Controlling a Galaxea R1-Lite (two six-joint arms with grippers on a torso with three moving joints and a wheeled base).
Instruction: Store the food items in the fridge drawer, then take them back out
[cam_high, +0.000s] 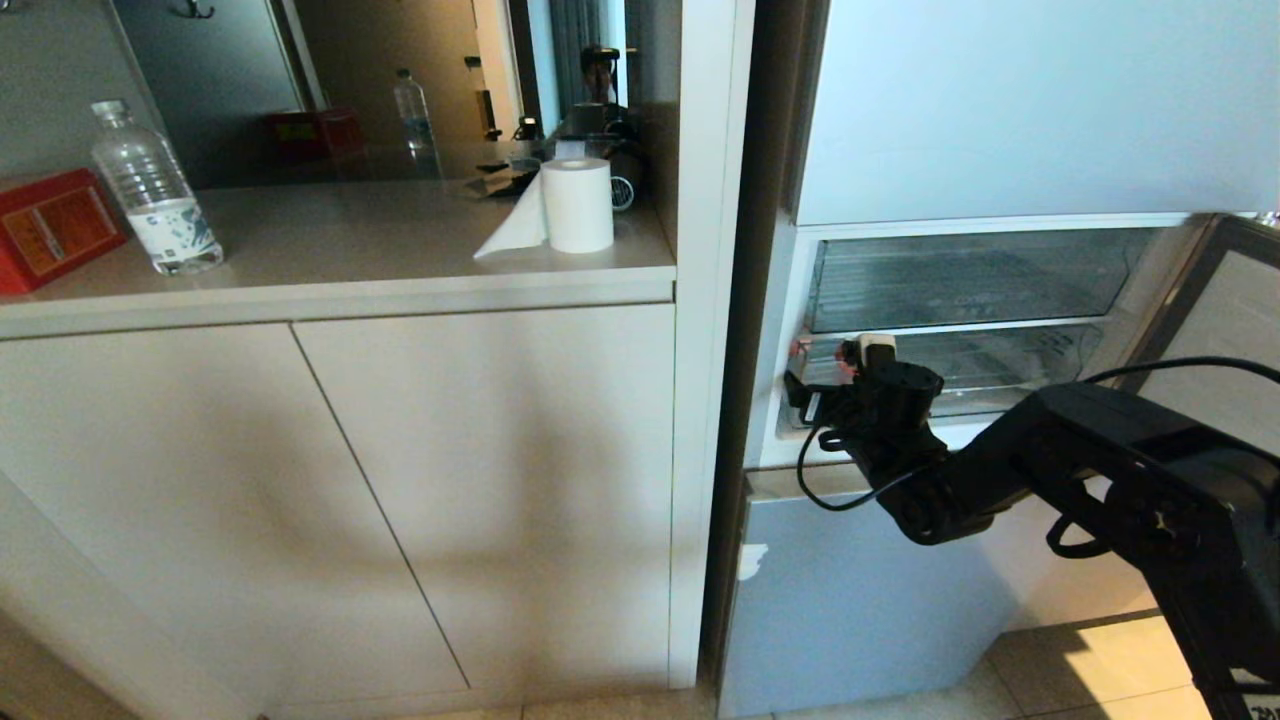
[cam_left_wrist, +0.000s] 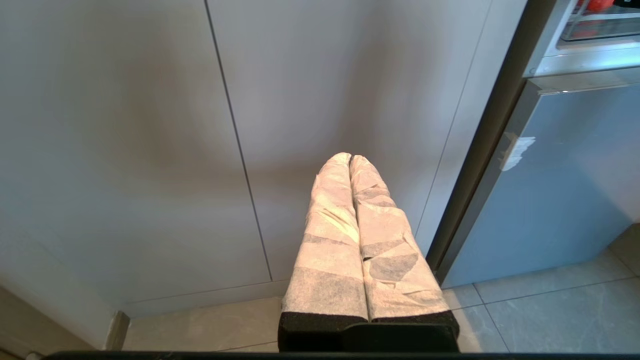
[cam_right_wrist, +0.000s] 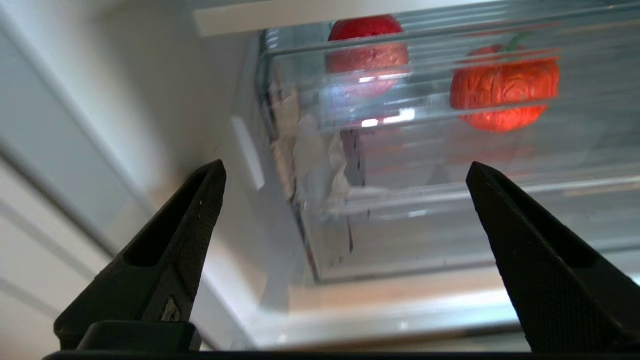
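Fridge open | red fruit (cam_right_wrist: 367, 55) sitting inside fridge drawer (cam_right_wrist: 450, 200) | right end effector (cam_right_wrist: 345, 210) hovering outside, jaws apart, empty | storing seemingly done, retrieval pending

A clear water bottle (cam_high: 155, 190) stands upright on the beige countertop (cam_high: 330, 250), just beside a red box (cam_high: 50, 228) at the left edge. A white paper roll (cam_high: 575, 203) stands further right. Cabinet doors (cam_high: 330, 500) below are closed.

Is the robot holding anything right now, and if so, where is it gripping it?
Nothing. The right gripper is open and empty in front of the drawer; the left gripper is shut on nothing.
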